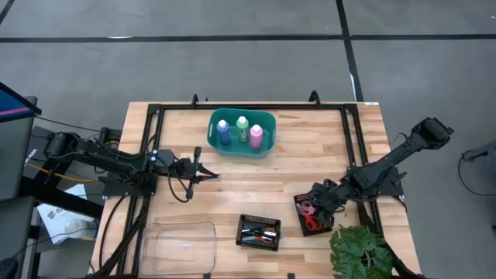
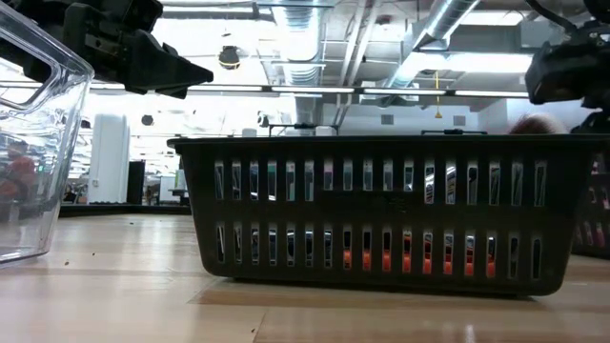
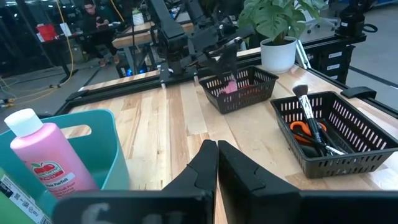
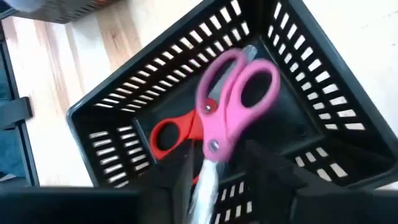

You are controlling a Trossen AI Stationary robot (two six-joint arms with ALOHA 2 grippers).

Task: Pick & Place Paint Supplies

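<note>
My right gripper (image 1: 314, 203) (image 4: 221, 160) hangs open over a black mesh tray (image 1: 315, 215) at the table's right, tipped steeply down. The pink scissors (image 4: 231, 102) are in the tray, handles away from me and blades (image 4: 206, 180) between my two fingers. Red scissors (image 4: 169, 134) lie under them on the tray floor. My left gripper (image 1: 209, 175) (image 3: 216, 148) is shut and empty, held level above the table left of centre. The blue, green and pink bottles (image 1: 240, 132) stand in the teal basket (image 1: 267, 120). My right gripper's fingers (image 4: 186, 177) stand apart on either side of the pink scissors' blades, coming from above at a slant. Whether a finger still touches the blades, I cannot tell. The handles rest over the red scissors inside the tray.
A second black tray (image 1: 259, 232) (image 3: 348, 134) near the front centre holds dark brushes (image 3: 305, 102) and orange-handled scissors (image 3: 303, 129). A clear plastic bin (image 1: 182, 246) sits at the front left. A potted plant (image 1: 360, 252) stands at the front right, close beside the right arm.
</note>
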